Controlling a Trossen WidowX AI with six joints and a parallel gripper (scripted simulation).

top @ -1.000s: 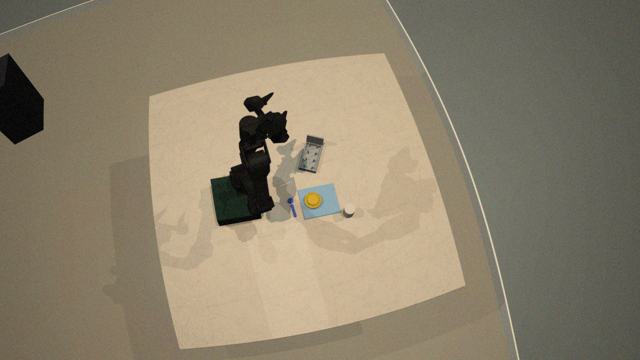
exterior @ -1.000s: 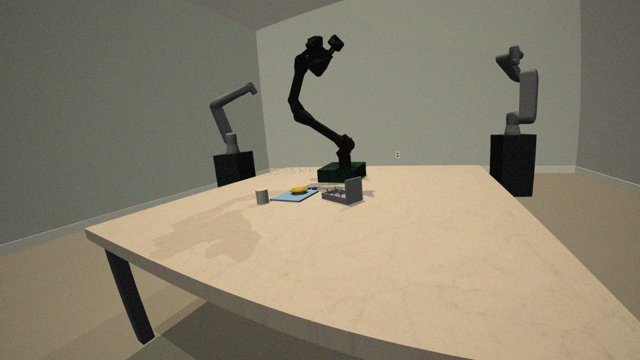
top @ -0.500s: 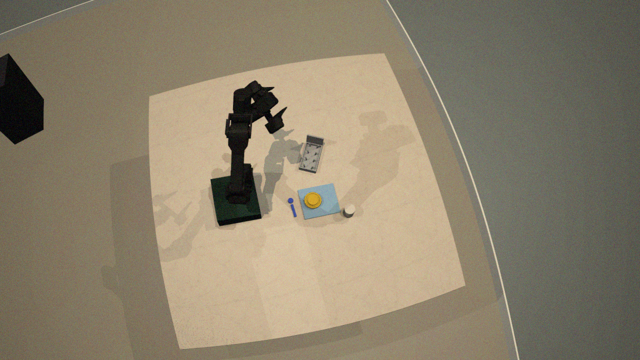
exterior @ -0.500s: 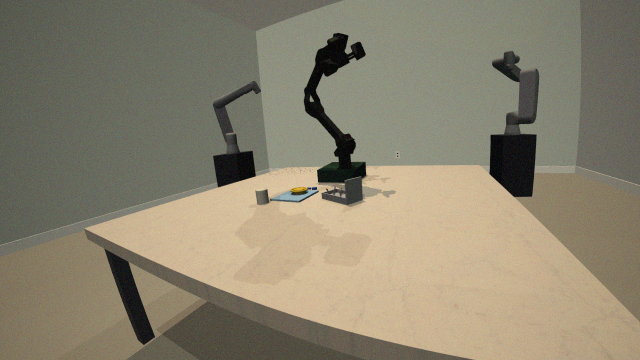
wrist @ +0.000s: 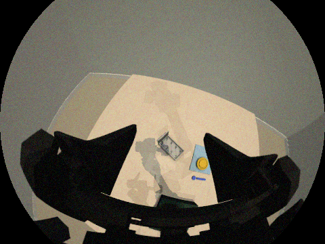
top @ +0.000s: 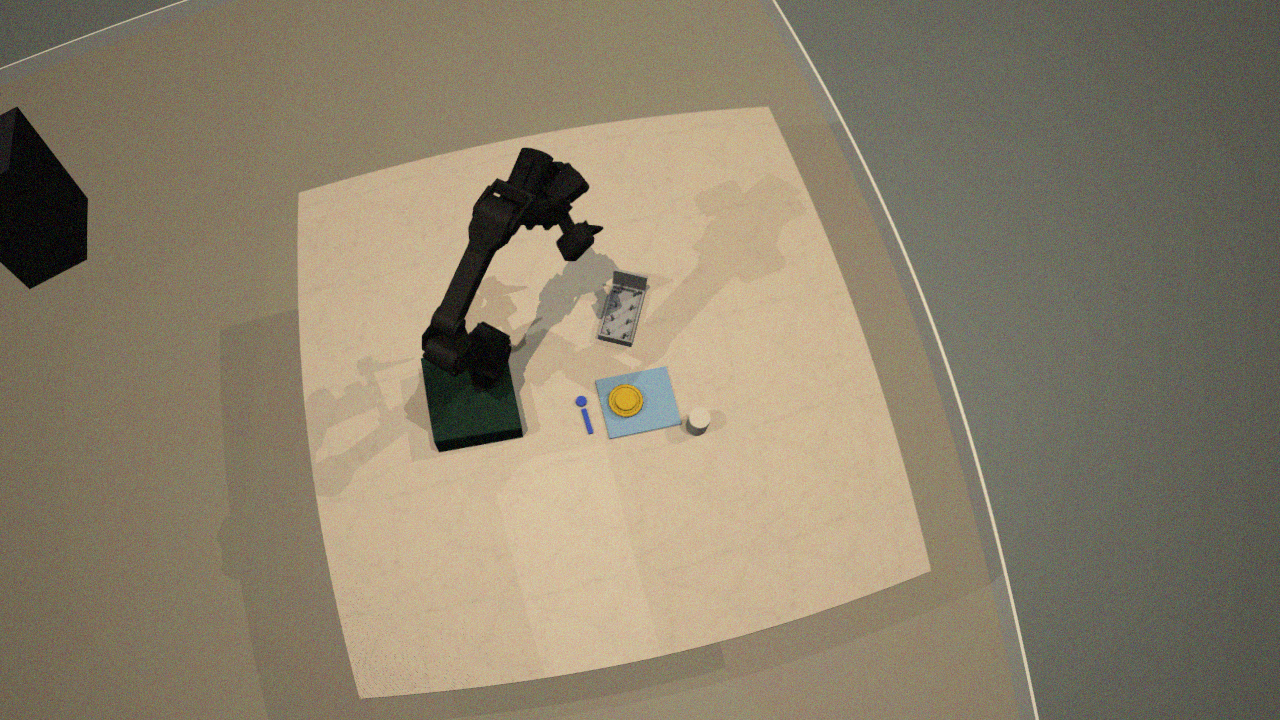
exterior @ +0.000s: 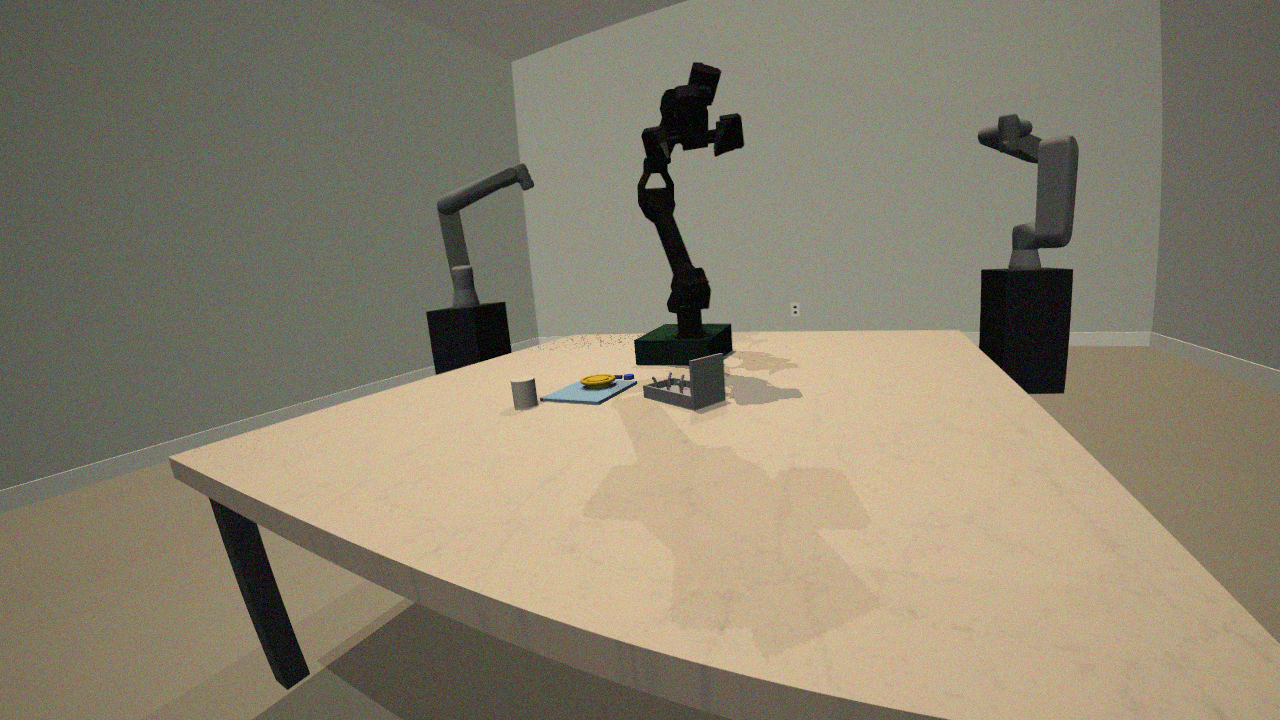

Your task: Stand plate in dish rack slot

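A round yellow plate [top: 625, 400] [exterior: 597, 381] [wrist: 202, 163] lies flat on a light blue mat [top: 662, 402] [exterior: 572, 396] [wrist: 197, 152]. A grey dish rack [top: 614, 340] [exterior: 708, 382] [wrist: 177, 158] stands apart from the mat, with small upright rails inside and a tall panel at one end. No plate stands in it. My gripper [wrist: 172, 132] is open and empty, its two dark fingers wide apart in the wrist view. It is high above the table, well away from the plate and the rack.
A grey cup [top: 698, 420] [exterior: 524, 394] stands beside the mat's outer corner. A blue spoon-like utensil [top: 587, 420] [wrist: 200, 179] lies between the mat and the dark green arm base [top: 474, 407] [exterior: 682, 347]. Two other grey arms stand on black blocks beyond the table.
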